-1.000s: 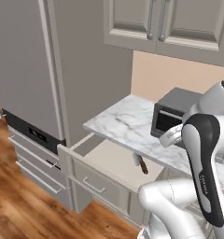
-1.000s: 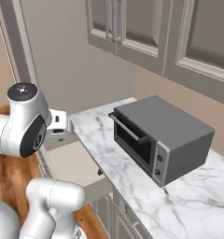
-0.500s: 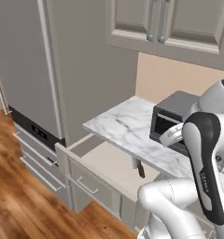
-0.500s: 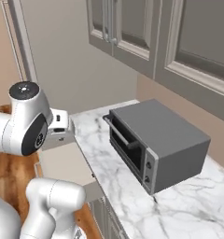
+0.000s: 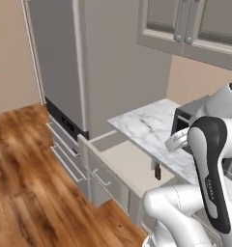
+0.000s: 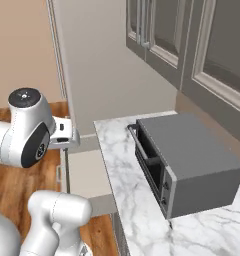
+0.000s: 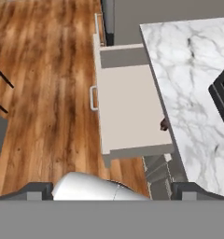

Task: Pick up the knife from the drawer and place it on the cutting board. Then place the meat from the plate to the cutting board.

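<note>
Fingers: wide open. In the hand view the camera looks straight down from high above the drawer (image 7: pixel 128 112), well clear of it, with nothing between camera and drawer.

Drawer: pulled out from under the marble surface (image 7: pixel 193 79), pale flat inside, handle (image 7: pixel 92 98) at 9 o'clock of the drawer in the hand view. In the left base view the drawer (image 5: pixel 123 161) sticks out toward 8 o'clock from the surface (image 5: pixel 152 130); in the right base view its pale floor (image 6: pixel 87 172) lies at 9 o'clock of the surface (image 6: pixel 127 200).

Knife: inside the drawer, hard against the edge under the surface. In the left base view the knife (image 5: pixel 157 170) lies at the 3 o'clock end of the drawer, dark handle toward 6 o'clock, short grey blade toward 12 o'clock. In the hand view a small dark bit of the knife (image 7: pixel 164 124) peeks out at the drawer's 3 o'clock edge, the remainder tucked beneath the marble lip.

Surroundings: grey toaster oven (image 6: pixel 187 165) on the surface, dark door facing 9 o'clock in the right base view. Tall grey fridge (image 5: pixel 94 62) at 11 o'clock of the drawer in the left base view. Wood floor (image 7: pixel 44 84) at 9 o'clock of the drawer in the hand view.
</note>
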